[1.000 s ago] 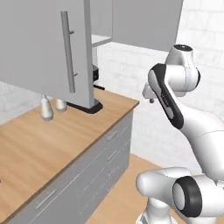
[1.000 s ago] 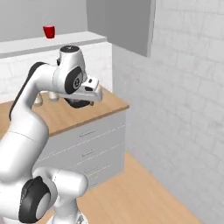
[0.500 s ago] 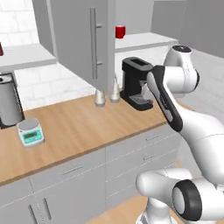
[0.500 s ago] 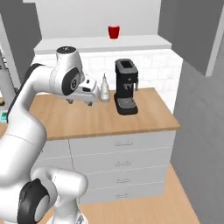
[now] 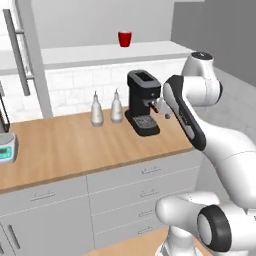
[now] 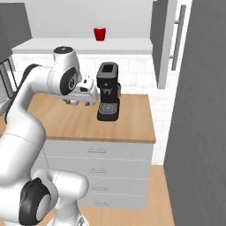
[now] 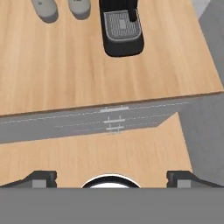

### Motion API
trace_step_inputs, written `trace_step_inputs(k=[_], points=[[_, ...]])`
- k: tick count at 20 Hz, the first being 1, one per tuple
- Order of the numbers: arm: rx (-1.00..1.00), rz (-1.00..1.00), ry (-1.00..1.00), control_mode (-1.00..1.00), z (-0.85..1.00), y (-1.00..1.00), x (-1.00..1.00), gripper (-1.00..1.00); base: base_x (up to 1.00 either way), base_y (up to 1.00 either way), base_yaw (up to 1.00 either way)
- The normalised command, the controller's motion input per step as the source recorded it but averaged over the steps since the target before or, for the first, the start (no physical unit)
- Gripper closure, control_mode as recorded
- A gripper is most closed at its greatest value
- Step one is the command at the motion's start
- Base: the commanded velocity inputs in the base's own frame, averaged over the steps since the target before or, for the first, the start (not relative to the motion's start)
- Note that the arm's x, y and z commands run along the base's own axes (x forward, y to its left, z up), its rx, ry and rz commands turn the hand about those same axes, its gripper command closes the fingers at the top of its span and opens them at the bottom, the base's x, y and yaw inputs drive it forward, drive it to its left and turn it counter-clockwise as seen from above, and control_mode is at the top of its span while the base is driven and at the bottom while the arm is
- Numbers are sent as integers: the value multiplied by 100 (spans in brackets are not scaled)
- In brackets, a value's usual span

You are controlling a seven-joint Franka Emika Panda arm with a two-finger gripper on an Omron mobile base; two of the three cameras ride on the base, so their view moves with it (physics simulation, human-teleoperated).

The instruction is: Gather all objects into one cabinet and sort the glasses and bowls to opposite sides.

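One glossy red cup (image 5: 124, 38) (image 6: 100, 33) stands alone on the pale shelf (image 5: 90, 52) (image 6: 57, 44) of the wall cabinet, whose grey door (image 5: 30, 55) with a long bar handle hangs open. My gripper (image 5: 162, 111) (image 6: 80, 100) (image 7: 111, 179) hovers over the floor, short of the counter's front edge, well below the cup. Its fingers stand wide apart with nothing between them. The bowls are out of view.
A black coffee machine (image 5: 142, 102) (image 6: 107, 90) (image 7: 120, 26) and two grey shakers (image 5: 96, 111) (image 7: 43, 8) stand on the wooden counter (image 5: 65, 145). A small scale (image 5: 6, 150) sits at the left. A grey panel (image 6: 198, 132) rises close on the right.
The whole picture has swung sideways, so the camera moved with the base. The coffee machine and red cup now sit near the middle. The gripper stays open.
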Motion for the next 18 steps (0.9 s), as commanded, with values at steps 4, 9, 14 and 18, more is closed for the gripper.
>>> trace_step_inputs(k=[4,9,14,18], points=[[0,0,0,100,0,0,0,-100,57,-32,20],[0,0,0,100,0,0,0,-100,66,-5,12],[0,0,0,100,0,0,0,-100,76,0,3],[0,0,0,100,0,0,0,-100,28,-26,6]])
